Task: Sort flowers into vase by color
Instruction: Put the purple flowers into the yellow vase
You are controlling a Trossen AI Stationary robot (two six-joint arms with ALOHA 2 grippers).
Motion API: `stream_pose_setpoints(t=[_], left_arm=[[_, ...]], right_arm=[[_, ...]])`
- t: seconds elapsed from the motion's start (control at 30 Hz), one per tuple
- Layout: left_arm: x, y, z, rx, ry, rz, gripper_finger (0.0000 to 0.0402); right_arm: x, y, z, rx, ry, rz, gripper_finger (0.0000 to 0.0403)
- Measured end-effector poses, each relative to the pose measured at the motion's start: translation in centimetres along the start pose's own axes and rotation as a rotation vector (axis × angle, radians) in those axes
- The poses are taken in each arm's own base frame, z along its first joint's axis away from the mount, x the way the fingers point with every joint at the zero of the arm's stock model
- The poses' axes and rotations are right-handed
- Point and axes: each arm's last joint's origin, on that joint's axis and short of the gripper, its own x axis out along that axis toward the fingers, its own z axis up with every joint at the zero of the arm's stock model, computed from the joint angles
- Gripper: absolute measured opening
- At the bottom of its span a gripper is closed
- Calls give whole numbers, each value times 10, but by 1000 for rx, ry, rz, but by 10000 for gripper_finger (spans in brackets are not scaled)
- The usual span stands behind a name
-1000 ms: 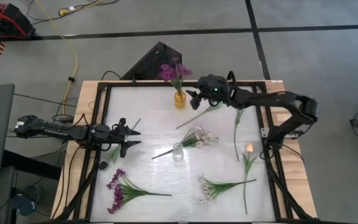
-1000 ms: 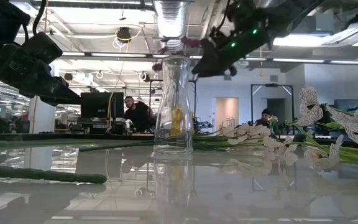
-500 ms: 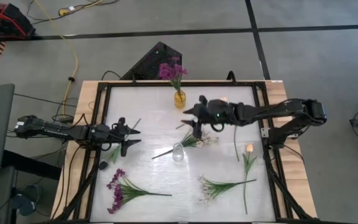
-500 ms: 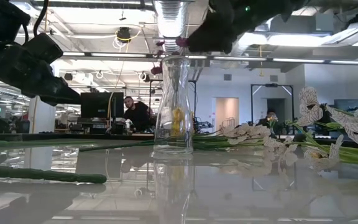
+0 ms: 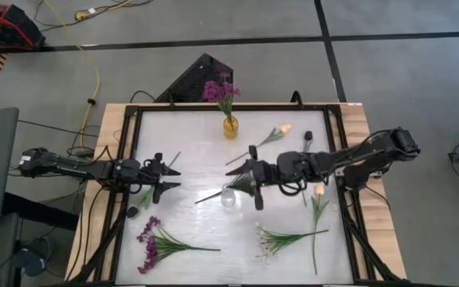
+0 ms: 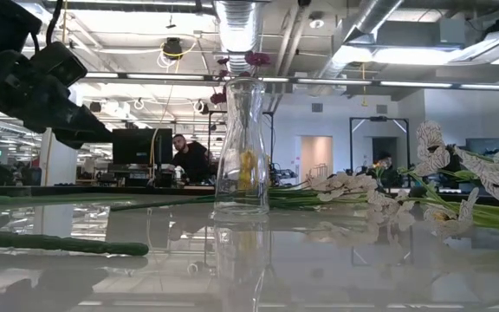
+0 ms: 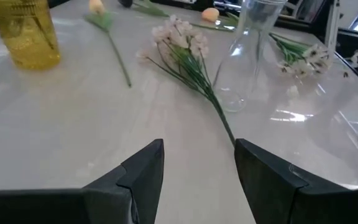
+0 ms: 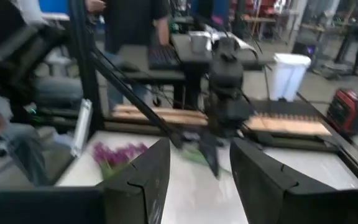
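Two vases stand on the white counter (image 5: 190,143), which has a dark frame and wooden side strips and sits on a grey floor; the low view looks into an open office with ceiling ducts and a person at a desk. The yellow vase (image 5: 230,126), at 12 o'clock near the far edge, holds a purple spray (image 5: 218,90). The clear vase (image 5: 228,194) at the centre is empty. A white spray (image 5: 249,177) lies just beside it at 2 o'clock, under the right tool (image 5: 255,177), whose fingers stand apart with nothing in them. A second white spray (image 5: 273,239) lies at 5 o'clock, loose purple flowers (image 5: 154,243) at 7 o'clock, a tulip (image 5: 276,133) at 1 o'clock, another tulip (image 5: 319,199) and a dark bud (image 5: 307,137) toward 3 o'clock. The left tool (image 5: 166,177) hovers at 9 o'clock, fingers wide apart and holding nothing. The first white spray's stem lies between it and the clear vase.
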Motion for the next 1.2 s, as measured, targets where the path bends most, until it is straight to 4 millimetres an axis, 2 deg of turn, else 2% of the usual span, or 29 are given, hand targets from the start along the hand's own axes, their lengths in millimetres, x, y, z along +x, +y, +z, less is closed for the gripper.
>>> stream_pose_setpoints(t=[0.1,0.4,0.67,0.8,0.93,1.1,1.2], left_arm=[[0,0,0,39,-4,11,185],[0,0,-1,10,14,-5,185],[0,-1,-3,16,42,-40,185],[0,-1,-3,20,39,-40,185],[0,-1,-3,27,38,-40,185],[0,-1,-4,36,50,-37,185],[0,0,-5,37,56,-36,185]], right_arm=[[13,15,1,14,42,3,184],[94,66,-18,55,260,68,176],[152,106,-47,127,370,92,176],[179,120,-72,188,409,126,176],[202,132,-106,234,470,165,176],[216,137,-118,313,509,214,176],[219,136,-134,288,568,145,176]])
